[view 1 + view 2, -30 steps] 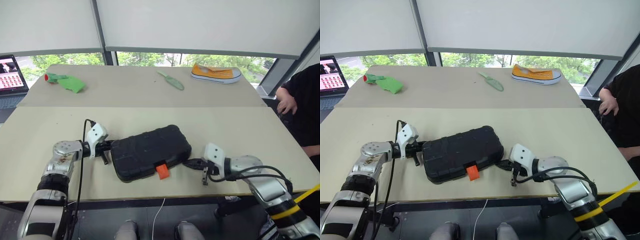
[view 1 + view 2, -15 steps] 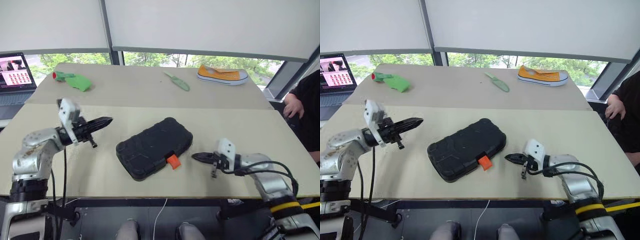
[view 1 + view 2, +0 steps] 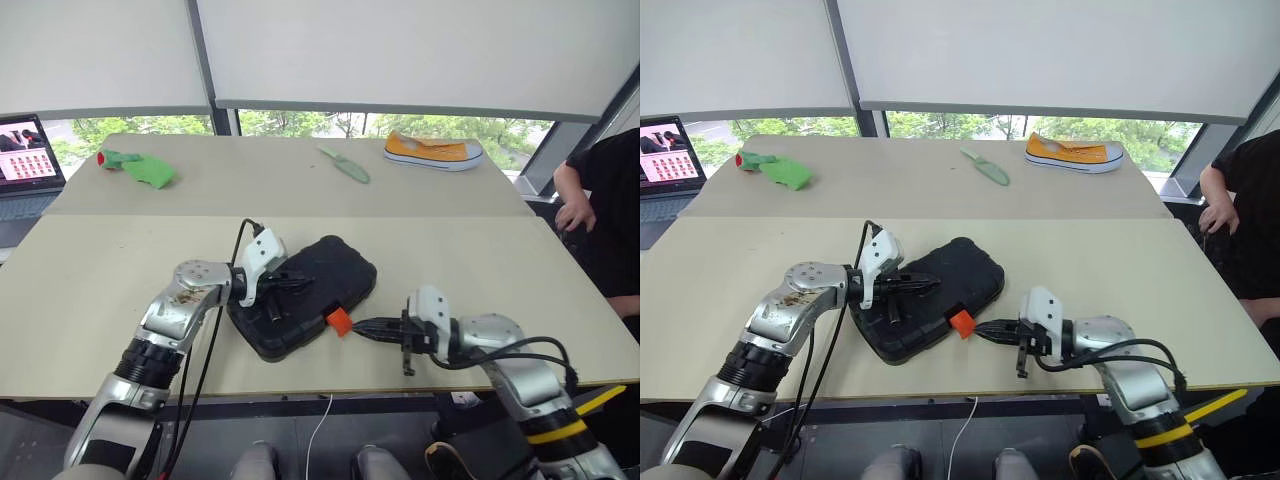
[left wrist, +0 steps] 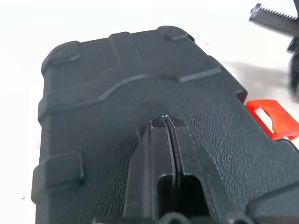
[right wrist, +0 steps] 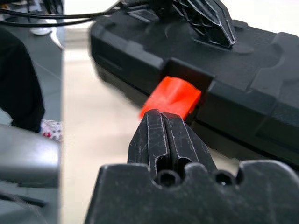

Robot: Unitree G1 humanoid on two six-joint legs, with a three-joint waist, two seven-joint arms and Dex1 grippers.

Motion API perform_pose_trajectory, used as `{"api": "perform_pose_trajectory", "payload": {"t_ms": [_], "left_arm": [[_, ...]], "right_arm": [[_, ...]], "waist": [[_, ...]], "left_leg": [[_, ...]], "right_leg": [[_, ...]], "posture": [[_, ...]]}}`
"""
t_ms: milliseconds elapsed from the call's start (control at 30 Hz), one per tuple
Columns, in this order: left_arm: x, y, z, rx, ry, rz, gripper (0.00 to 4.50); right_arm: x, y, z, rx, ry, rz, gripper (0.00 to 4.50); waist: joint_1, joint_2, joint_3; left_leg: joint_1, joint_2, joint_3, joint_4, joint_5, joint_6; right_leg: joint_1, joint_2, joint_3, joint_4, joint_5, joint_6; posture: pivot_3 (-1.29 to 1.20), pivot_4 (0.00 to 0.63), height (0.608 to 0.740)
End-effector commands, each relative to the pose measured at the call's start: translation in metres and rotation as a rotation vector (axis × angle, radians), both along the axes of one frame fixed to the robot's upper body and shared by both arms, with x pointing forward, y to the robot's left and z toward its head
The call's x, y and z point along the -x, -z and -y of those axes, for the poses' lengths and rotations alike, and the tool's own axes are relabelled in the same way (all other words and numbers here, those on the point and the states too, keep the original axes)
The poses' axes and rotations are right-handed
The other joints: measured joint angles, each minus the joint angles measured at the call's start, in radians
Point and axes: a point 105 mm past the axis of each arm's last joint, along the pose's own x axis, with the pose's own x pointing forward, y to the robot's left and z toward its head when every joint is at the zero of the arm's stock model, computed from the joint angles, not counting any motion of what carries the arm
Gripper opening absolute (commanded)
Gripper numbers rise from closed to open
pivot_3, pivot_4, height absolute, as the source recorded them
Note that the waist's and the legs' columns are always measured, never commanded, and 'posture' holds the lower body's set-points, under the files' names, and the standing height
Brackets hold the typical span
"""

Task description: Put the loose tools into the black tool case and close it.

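Pressing case (image 3: 310, 290), gripper (image 3: 300, 281) closed

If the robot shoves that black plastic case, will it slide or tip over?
The black plastic tool case lies flat and low on the smooth table, so it would probably slide, not tip. Its moulded shell looks stiff. The protruding orange latch might flex if pushed.
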Motion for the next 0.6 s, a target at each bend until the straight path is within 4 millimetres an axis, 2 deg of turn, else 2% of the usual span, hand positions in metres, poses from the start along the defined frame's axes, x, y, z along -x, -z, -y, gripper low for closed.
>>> {"api": "perform_pose_trajectory", "payload": {"t_ms": [33,333,600], "left_arm": [[0.007,0.034,-0.012,-0.080,-0.024,-0.109,0.05],[-0.011,0.019,-0.037,-0.064,-0.138,-0.057,0.05],[-0.009,0.024,-0.035,-0.058,-0.138,-0.063,0.05]], "right_arm": [[-0.008,0.002,-0.007,0.005,0.009,0.032,0.00],[-0.016,0.020,-0.022,0.027,0.008,-0.023,0.00],[-0.017,0.021,-0.030,0.029,0.010,-0.036,0.00]], "waist": [[-0.001,0.000,0.000],[-0.015,0.000,-0.002],[-0.014,0.000,-0.002]], "left_leg": [[0.002,0.000,0.000,0.000,0.000,0.000],[0.007,0.001,0.000,-0.002,0.000,0.000],[0.006,0.002,0.000,-0.003,0.000,0.000]], "right_leg": [[0.002,0.000,0.000,0.000,0.000,0.000],[0.004,0.001,0.000,0.001,-0.002,-0.001],[0.003,0.001,0.000,0.000,-0.001,-0.002]], "posture": [[0.00,0.150,0.740],[0.00,0.150,0.740],[0.00,0.150,0.740]]}}
